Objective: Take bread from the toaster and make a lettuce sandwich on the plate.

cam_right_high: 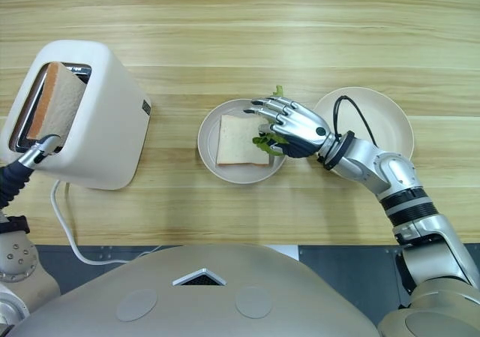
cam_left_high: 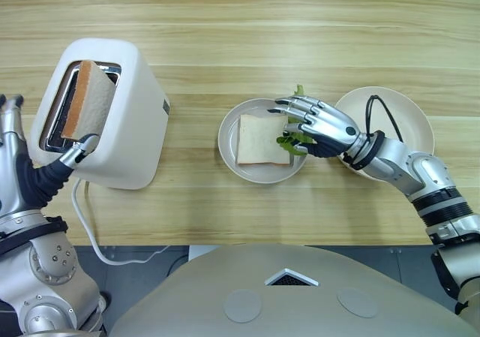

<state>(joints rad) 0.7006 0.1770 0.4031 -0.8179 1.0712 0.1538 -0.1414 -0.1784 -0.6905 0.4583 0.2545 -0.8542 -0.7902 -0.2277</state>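
Left hand (cam_left_high: 34, 176), fingers spread, touches the boxy white toaster (cam_left_high: 127, 127) beside its browned bread slice (cam_left_high: 86, 100). Right hand (cam_left_high: 322, 123) clasps green leaf lettuce (cam_left_high: 296, 138) over the round white plate (cam_left_high: 259, 173), beside a white bread slice (cam_left_high: 259, 138).

The table (cam_left_high: 240, 22) is unobstructed across the upper band of the frame and in the strip between the toaster (cam_left_high: 124, 130) at left and the plate (cam_left_high: 259, 174) at centre. The left hand (cam_left_high: 15, 138) blocks the toaster's lower-left side, one finger touching it beside the bread slice (cam_left_high: 88, 97) in the slot. The right hand (cam_left_high: 322, 123), closed on lettuce (cam_left_high: 295, 138), covers the plate's right rim, with a second dish (cam_left_high: 405, 115) just beside it at right.
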